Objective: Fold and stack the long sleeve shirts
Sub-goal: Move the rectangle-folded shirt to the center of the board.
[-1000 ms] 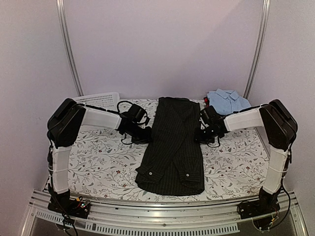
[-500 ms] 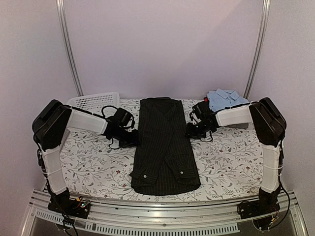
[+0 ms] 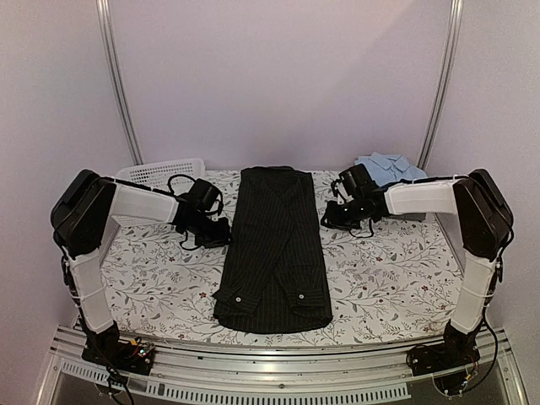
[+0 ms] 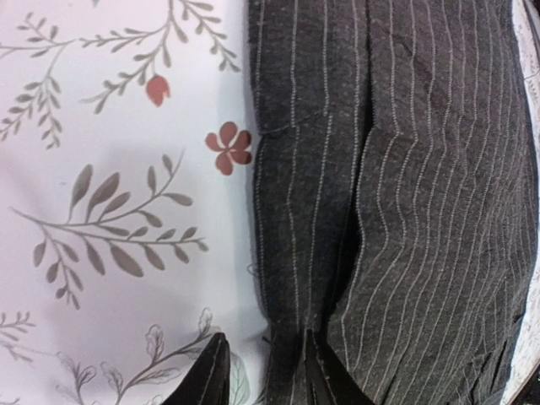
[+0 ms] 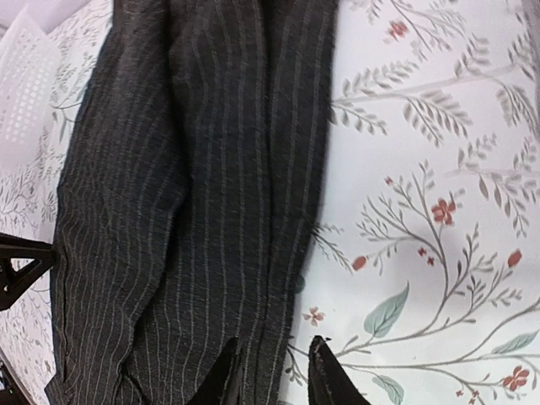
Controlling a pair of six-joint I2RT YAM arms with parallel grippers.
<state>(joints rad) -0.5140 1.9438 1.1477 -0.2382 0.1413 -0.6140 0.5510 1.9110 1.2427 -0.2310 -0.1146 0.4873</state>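
Black pinstriped shirt (image 3: 272, 245), folded narrow, flat on desk (image 3: 396, 270).
Narrowly parted, left fingers (image 4: 209, 378) and right fingers (image 5: 226, 376) straddle its opposite long edges.

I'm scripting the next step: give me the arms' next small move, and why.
Probably lift both grippers clear of the black shirt. The left gripper and right gripper stand open at its side edges, and it already lies as a narrow strip with sleeves folded in, so a hem-to-collar fold seems next.
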